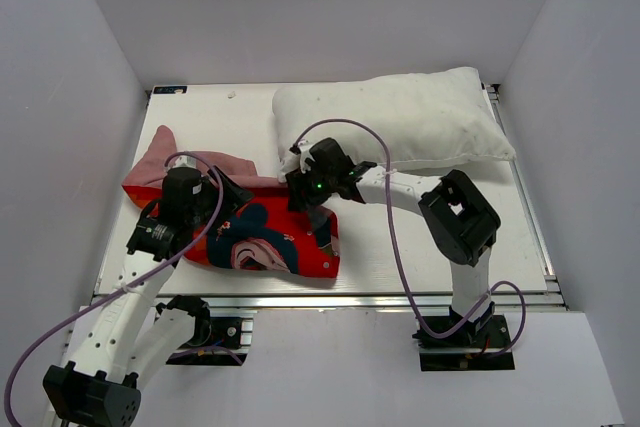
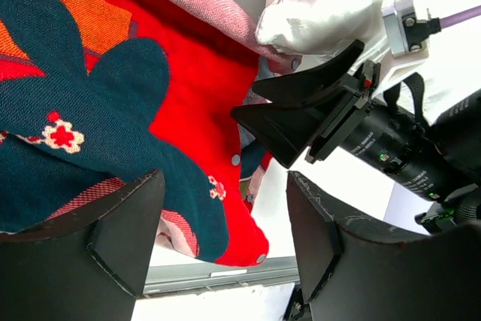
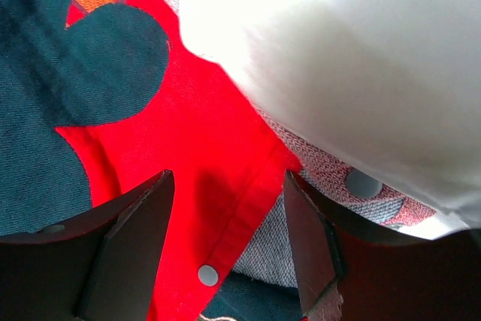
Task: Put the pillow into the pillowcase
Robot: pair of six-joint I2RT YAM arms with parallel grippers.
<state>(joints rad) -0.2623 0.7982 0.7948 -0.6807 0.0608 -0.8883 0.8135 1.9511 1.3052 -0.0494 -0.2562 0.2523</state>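
The white pillow [image 1: 400, 122] lies at the back right of the table, its near left corner resting on the pillowcase. The red pillowcase [image 1: 275, 242], with its navy print, lies crumpled at the front left, its pink lining [image 1: 190, 165] turned out behind. My right gripper [image 3: 225, 234] is open and low over the red snap-button hem [image 3: 248, 208], one finger on each side of it, with the pillow [image 3: 346, 58] just beyond. My left gripper [image 2: 225, 223] hangs open above the middle of the pillowcase, holding nothing. The right gripper [image 2: 301, 118] shows close ahead in the left wrist view.
White walls enclose the table on three sides. The table's front metal rail [image 1: 330, 299] runs just below the pillowcase. A purple cable [image 1: 395, 237] loops from the right arm. The two grippers [image 1: 275, 197] stand close together over the cloth.
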